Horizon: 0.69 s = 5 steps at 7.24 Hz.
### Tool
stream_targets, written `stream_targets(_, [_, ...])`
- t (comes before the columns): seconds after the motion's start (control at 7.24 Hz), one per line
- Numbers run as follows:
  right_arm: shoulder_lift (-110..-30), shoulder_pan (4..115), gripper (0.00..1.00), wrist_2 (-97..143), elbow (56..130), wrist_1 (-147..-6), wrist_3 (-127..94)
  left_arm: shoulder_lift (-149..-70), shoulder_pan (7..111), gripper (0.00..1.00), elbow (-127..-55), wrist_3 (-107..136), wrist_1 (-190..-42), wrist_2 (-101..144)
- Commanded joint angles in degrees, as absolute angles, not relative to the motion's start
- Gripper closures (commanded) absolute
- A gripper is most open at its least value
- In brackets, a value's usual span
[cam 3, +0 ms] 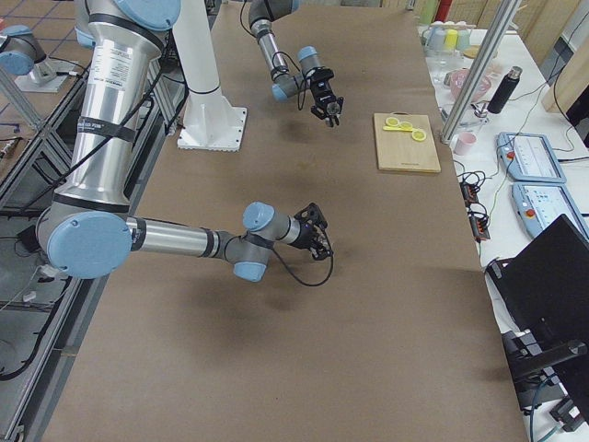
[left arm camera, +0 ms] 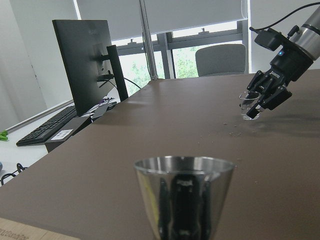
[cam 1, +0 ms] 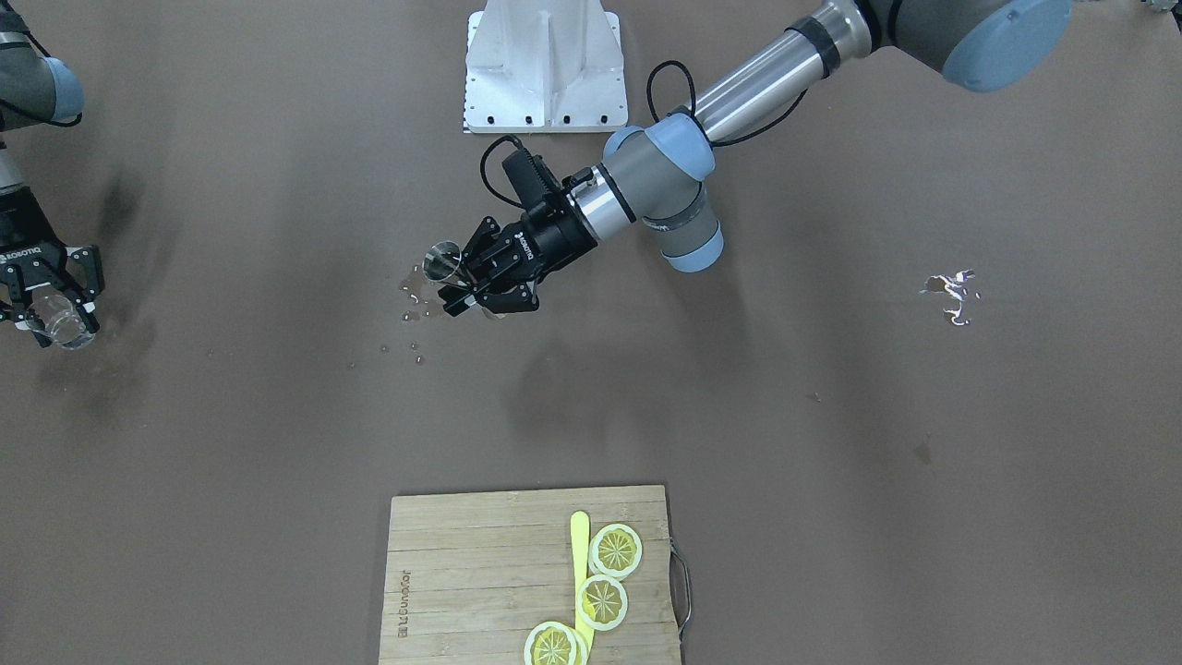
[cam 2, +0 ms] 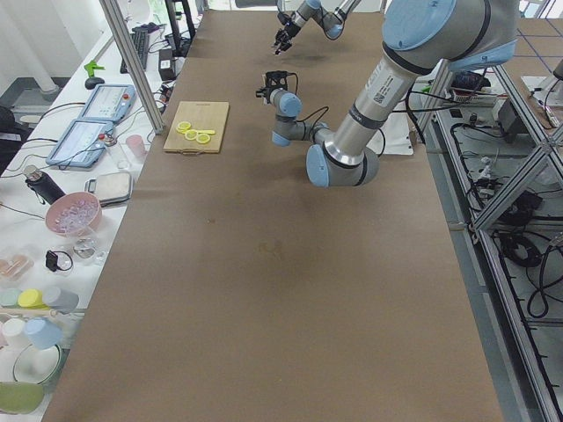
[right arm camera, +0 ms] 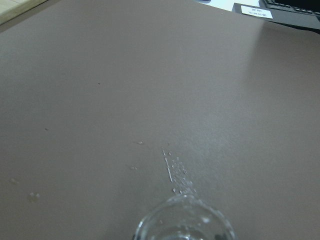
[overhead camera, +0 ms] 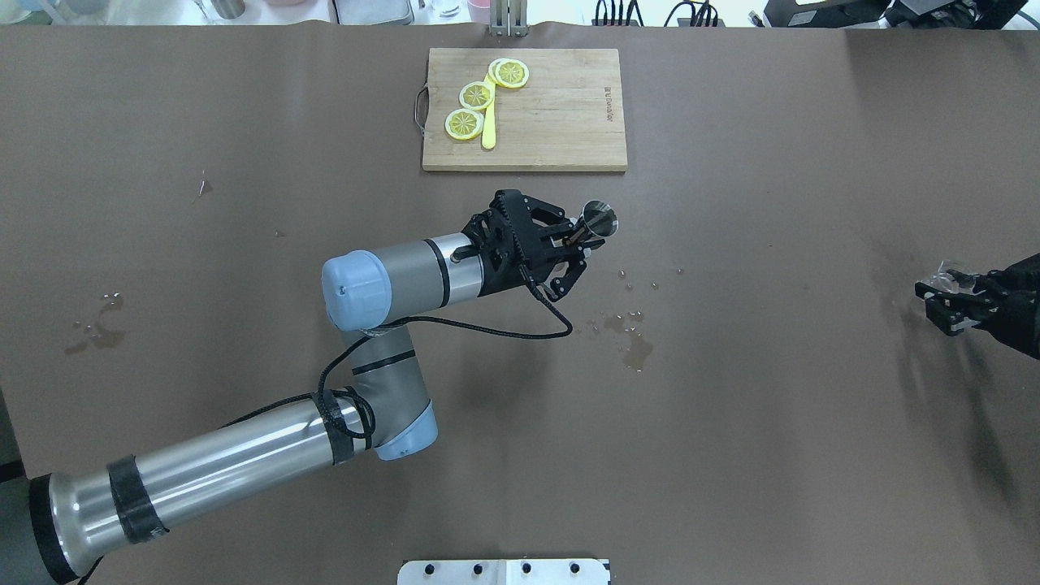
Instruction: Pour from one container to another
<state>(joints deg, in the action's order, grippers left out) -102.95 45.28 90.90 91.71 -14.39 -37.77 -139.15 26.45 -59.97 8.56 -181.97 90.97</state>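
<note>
My left gripper [overhead camera: 578,245] is shut on the waist of the steel jigger [overhead camera: 599,218], which it holds above the middle of the table with the mouth open upward. The front view shows the same gripper [cam 1: 462,290] and jigger [cam 1: 443,261]. In the left wrist view the jigger's upper cone [left arm camera: 184,192] fills the bottom centre. Far off at the table's right end, my right gripper [overhead camera: 942,299] is shut on the clear glass tumbler [cam 1: 63,325], held low and upright. The glass [left arm camera: 248,107] looks small in the left wrist view, and its rim [right arm camera: 185,224] shows at the bottom of the right wrist view.
A wooden cutting board [overhead camera: 561,114] with lemon slices [overhead camera: 477,95] and a yellow knife lies at the far edge. Water spills [overhead camera: 635,349] mark the table below the jigger, and more wet patches [overhead camera: 97,329] lie at the left end. The white arm base [cam 1: 545,69] stands on the robot's side.
</note>
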Motion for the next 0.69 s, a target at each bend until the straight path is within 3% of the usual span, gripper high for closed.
stream_targets(0.0, [-96.89, 50.78, 1.0, 100.68, 102.45, -34.11, -30.37, -139.22, 26.46, 1.0, -59.94, 8.44, -182.02, 91.32])
stream_targets(0.55, [-88.6, 48.53, 1.0, 104.32, 101.87, -40.16, -27.18, -139.22, 26.28, 1.0, -59.5, 8.44, -182.02, 91.84])
